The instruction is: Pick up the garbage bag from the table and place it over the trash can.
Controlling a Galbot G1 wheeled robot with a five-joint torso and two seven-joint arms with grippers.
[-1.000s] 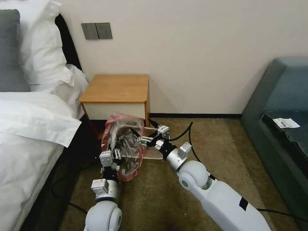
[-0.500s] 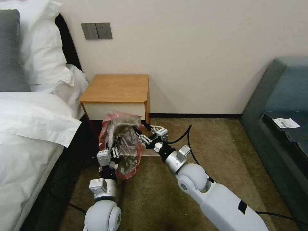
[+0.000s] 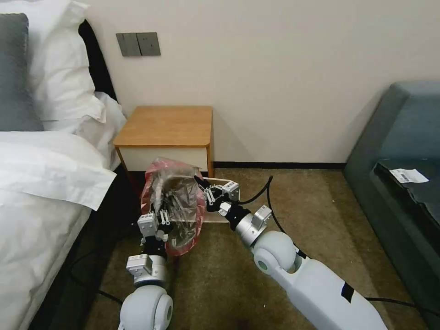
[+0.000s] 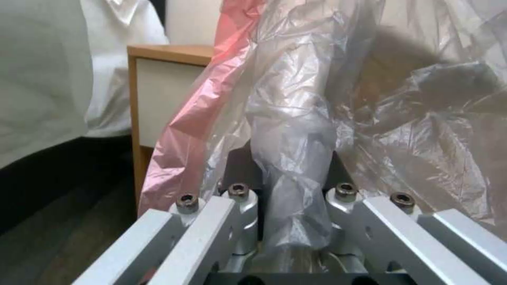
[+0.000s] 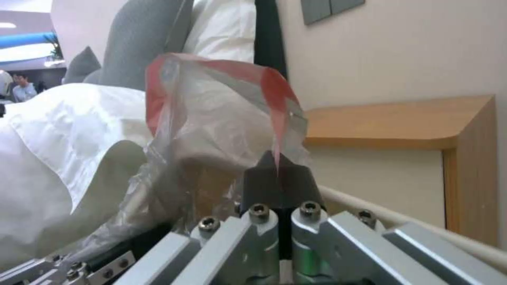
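Setting: a bedroom, hotel-style. Evidence:

1. A bed point(image 3: 41, 183) with white sheets stands at the left, against a dark headboard point(image 3: 98, 64).
2. White pillows point(image 3: 62, 68) and 1 grey pillow point(image 3: 16, 73) are stacked at its head.
3. A wooden nightstand point(image 3: 167, 126) with a white drawer front stands just beside the bed, against the wall.
4. A grey switch plate point(image 3: 138, 44) is mounted on the wall above the nightstand.
5. The floor is brown carpet point(image 3: 298, 201).
6. A dark teal sofa point(image 3: 403, 151) stands at the right.

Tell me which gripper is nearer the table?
Right. The right gripper pinches the garbage bag just below the table; the left gripper holds it lower, farther away.
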